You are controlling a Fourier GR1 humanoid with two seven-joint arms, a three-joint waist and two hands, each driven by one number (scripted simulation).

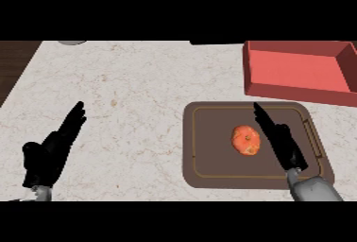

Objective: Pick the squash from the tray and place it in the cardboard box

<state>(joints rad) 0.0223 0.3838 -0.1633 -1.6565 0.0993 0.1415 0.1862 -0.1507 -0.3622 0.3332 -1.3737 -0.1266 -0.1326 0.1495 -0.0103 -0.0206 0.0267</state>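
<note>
An orange squash (245,140) lies near the middle of a dark brown tray (209,160) on the pale counter. My right hand (282,142) hovers over the tray just to the right of the squash, fingers straight and pointing away from me, not touching it. A red open box (259,80) stands beyond the tray at the back right, with nothing seen inside. My left hand (52,153) rests at the lower left over bare counter, fingers straight and pointing up.
A grey round object (72,42) peeks in at the counter's back edge on the left. Dark wood (12,66) shows past the counter's left edge. Bare marble spreads between the left hand and the tray.
</note>
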